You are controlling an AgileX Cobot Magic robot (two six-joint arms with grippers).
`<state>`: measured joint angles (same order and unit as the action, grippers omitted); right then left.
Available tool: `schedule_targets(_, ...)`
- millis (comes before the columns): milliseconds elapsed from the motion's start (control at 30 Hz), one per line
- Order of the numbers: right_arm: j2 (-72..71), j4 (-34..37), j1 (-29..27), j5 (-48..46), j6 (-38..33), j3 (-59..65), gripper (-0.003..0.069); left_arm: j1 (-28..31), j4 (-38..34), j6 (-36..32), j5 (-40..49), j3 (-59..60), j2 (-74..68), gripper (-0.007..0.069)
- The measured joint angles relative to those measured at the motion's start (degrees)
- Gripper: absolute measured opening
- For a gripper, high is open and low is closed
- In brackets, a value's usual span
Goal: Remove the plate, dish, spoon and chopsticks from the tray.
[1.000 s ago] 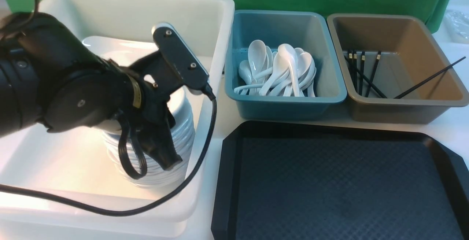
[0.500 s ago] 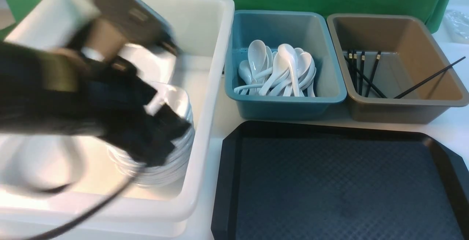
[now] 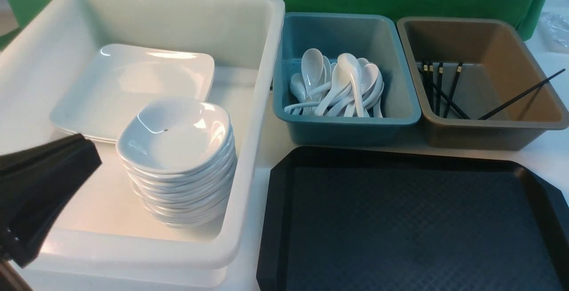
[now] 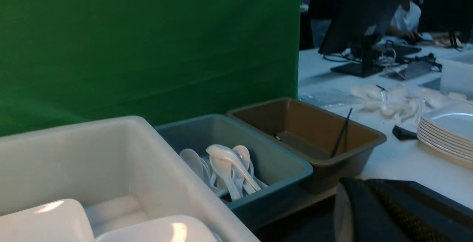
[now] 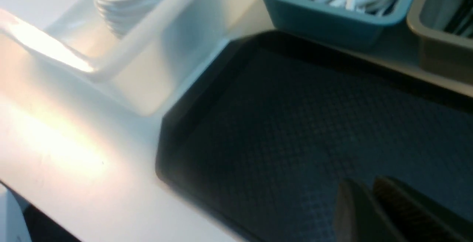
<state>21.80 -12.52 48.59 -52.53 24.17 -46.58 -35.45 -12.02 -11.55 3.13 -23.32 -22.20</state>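
Observation:
The black tray lies at the front right with nothing on it; the right wrist view shows it bare too. The large white plate rests in the white tub. In front of it, the dish tops a stack of like dishes. Several white spoons lie in the teal tub, and black chopsticks in the brown tub. My left gripper is shut and empty at the tub's near left corner. My right gripper hovers over the tray, fingers slightly apart, holding nothing.
The three tubs stand in a row behind and left of the tray, before a green backdrop. One chopstick leans over the brown tub's right rim. A further stack of plates sits on the table beyond the brown tub.
My left arm has pulled back from over the dish stack to the near left corner, and its jaws have closed. The top dish now shows uncovered.

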Motion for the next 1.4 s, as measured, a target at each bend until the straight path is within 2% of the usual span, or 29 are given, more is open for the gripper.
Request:
schedule_targets(67, 0.0, 0.0, 0.0, 0.6, 0.8, 0.0, 0.0100, 0.0, 0.8, -0.2, -2.4, 2.7, 0.1, 0.0010)
schedule_targets(533, 0.0, 0.2, -0.2, 1.0, 1.7, 0.0, 0.0127, 0.0, 3.4, -0.4, -3.1, 11.5, 0.1, 0.0010)
schedule_targets(633, 0.0, 0.2, -4.3, 1.0, 1.7, 0.0, 0.0122, 0.0, 3.5, -0.4, -3.1, 12.9, 0.1, 0.0010)
schedule_targets(700, 0.0, 1.0, -8.8, 1.4, 0.1, 0.6, 0.0083, 0.0, 3.5, -0.4, -3.1, 13.5, 0.1, 0.0010)
schedule_targets(800, -1.1, 6.0, -19.1, 5.7, -11.7, 5.0, 0.0027, 0.0, 3.5, -0.4, -2.6, 13.8, 0.1, 0.0010)
schedule_targets(867, -3.3, 11.8, -28.6, 13.8, -22.0, 12.5, 0.0019, 0.0, 3.5, -0.4, -2.3, 13.9, 0.1, 0.0010)
schedule_targets(967, -7.8, 16.4, -37.1, 23.0, -26.8, 21.9, 0.0018, 0.0, 3.5, -0.4, -2.3, 14.0, 0.1, 0.0010)
schedule_targets(1067, -14.8, 18.7, -43.9, 31.4, -28.6, 33.9, 0.0018, 0.0, 3.5, -0.4, -2.2, 14.0, 0.1, 0.0010)
schedule_targets(1200, -20.7, 19.2, -45.6, 35.7, -28.9, 44.2, 0.0018, 0.0, 3.5, -0.4, -2.2, 14.0, 0.1, 0.0010)
schedule_targets(1400, -21.7, 18.7, -45.6, 38.0, -29.4, 46.9, 0.0018, 0.0, 3.5, -0.4, -2.1, 14.0, 0.1, 0.0010)
